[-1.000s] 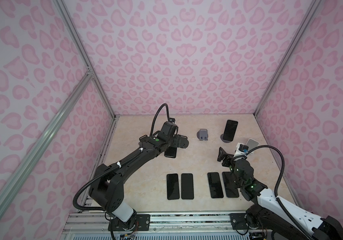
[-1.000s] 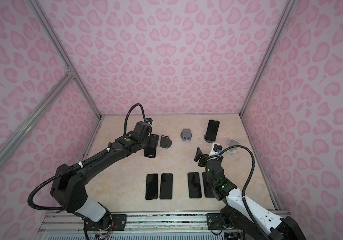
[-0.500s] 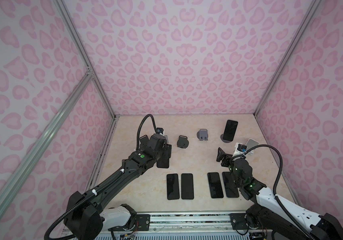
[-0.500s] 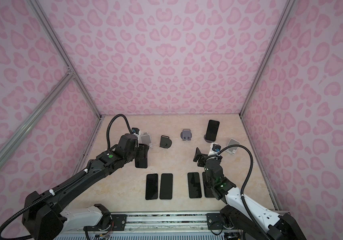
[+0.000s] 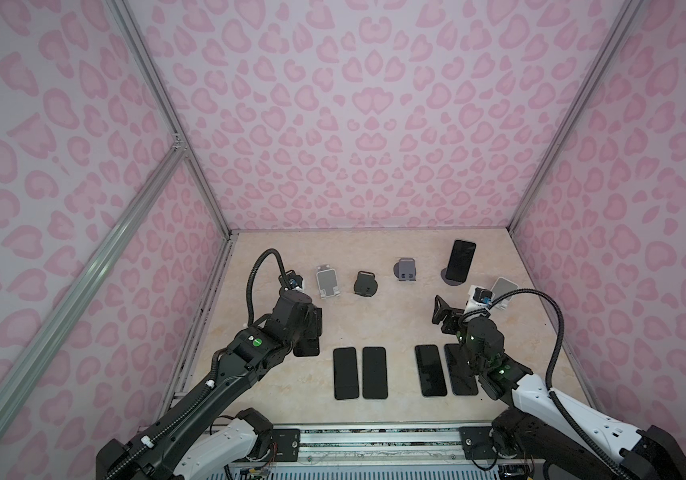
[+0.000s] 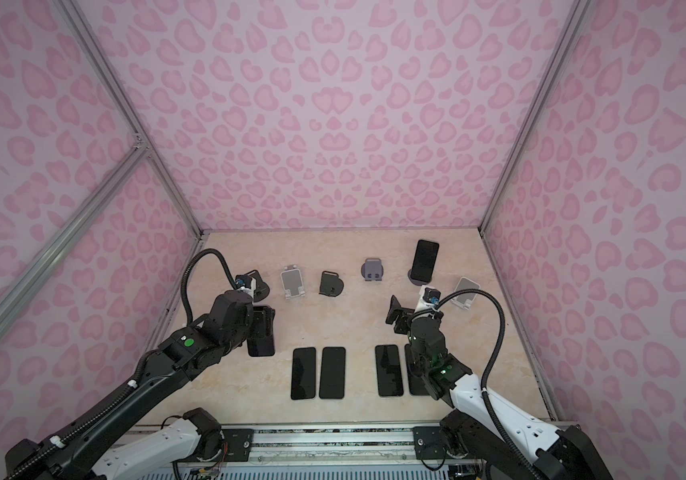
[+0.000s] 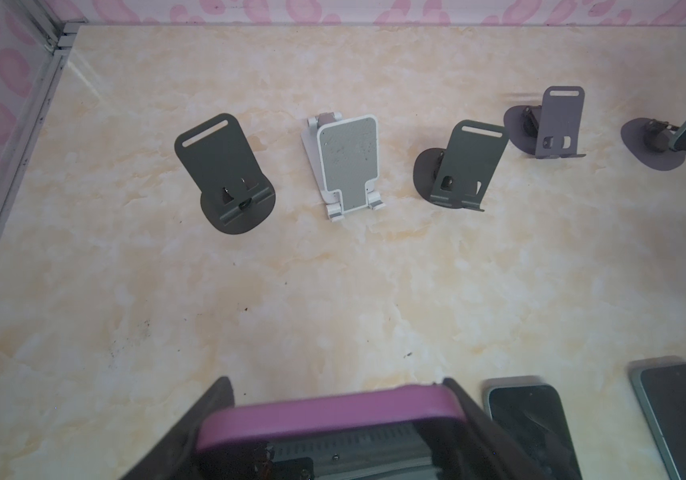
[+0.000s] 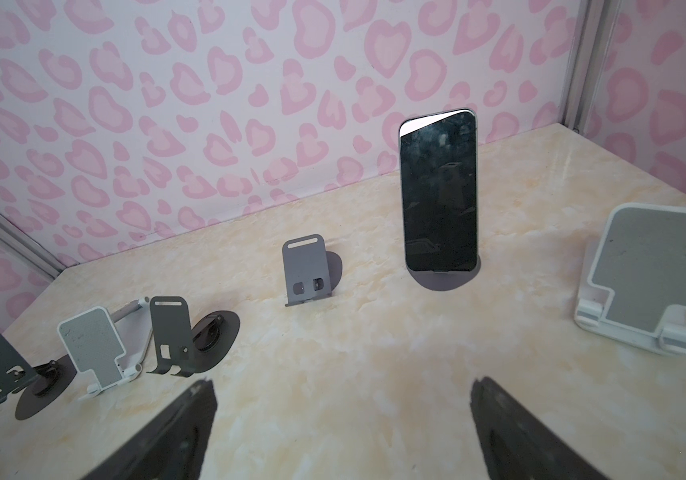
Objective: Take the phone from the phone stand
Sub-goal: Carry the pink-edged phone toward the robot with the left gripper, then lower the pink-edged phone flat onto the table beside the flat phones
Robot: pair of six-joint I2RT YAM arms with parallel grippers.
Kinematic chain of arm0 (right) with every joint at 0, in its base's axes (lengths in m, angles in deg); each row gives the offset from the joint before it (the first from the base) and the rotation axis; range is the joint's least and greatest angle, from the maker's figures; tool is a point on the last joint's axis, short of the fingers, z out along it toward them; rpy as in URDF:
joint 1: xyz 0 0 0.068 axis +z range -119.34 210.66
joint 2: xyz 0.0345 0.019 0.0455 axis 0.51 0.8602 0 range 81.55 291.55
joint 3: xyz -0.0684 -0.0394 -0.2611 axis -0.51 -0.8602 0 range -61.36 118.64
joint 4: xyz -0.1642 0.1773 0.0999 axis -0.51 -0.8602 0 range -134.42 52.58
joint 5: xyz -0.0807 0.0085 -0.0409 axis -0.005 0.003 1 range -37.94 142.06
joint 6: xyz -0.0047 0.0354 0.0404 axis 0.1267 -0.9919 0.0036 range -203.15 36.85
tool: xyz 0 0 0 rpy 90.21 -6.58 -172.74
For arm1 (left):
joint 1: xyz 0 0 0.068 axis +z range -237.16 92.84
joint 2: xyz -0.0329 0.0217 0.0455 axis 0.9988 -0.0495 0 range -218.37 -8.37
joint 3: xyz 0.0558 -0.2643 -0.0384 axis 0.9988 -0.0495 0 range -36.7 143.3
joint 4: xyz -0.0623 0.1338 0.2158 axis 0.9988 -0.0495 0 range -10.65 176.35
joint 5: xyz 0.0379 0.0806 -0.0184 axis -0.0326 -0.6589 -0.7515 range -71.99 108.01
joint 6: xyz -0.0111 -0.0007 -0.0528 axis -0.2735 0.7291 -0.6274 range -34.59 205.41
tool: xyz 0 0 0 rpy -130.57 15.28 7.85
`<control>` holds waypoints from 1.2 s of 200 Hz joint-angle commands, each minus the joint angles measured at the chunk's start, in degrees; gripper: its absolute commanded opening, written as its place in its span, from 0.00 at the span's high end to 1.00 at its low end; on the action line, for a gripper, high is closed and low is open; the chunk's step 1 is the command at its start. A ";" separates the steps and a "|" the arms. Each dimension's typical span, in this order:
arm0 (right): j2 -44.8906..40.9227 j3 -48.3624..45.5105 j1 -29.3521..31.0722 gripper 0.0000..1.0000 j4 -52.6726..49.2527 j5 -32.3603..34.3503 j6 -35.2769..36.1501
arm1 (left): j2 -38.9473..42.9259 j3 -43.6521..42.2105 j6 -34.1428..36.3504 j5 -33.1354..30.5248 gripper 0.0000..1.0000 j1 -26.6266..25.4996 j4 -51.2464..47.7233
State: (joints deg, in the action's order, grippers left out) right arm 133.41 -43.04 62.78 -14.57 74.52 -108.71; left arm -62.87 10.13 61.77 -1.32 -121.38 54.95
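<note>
My left gripper (image 5: 310, 328) (image 7: 335, 386) is shut on a dark phone (image 5: 306, 348) (image 6: 261, 343) whose purple case edge (image 7: 333, 409) spans the gap between the fingers. It holds the phone well above the table, left of the flat phones and clear of the row of stands. Nearest in the left wrist view stand an empty dark phone stand (image 7: 225, 174) and a white one (image 7: 345, 162). My right gripper (image 5: 451, 316) (image 8: 339, 415) is open and empty, facing a second phone (image 5: 461, 260) (image 8: 439, 195) that stands upright on a round-based stand at the back right.
Several phones (image 5: 345, 372) lie flat in a row near the front edge. Empty stands sit along the back: dark (image 5: 365, 284), grey (image 5: 405, 270), and white (image 5: 504, 289) by the right wall. Pink patterned walls enclose the table (image 5: 374, 320).
My left arm has drawn back from the row of stands toward the front left, carrying the phone with it. The right arm has stayed put.
</note>
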 commanded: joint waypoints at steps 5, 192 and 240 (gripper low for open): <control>-0.09 -0.22 0.05 0.02 1.85 0.65 -0.32 | 1.72 -2.00 -2.34 -0.97 0.52 0.03 -0.50; -0.17 -0.10 0.05 0.02 1.37 0.72 -0.36 | -4.83 -7.30 -11.22 7.81 0.55 0.03 -3.23; -0.47 -0.12 0.05 0.02 1.30 0.55 -0.21 | -8.72 -9.34 -13.36 11.42 0.55 -0.48 0.01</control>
State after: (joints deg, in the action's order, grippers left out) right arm 133.23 -43.04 62.78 -14.61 74.54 -109.02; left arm -70.48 1.54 50.25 7.82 -121.64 52.26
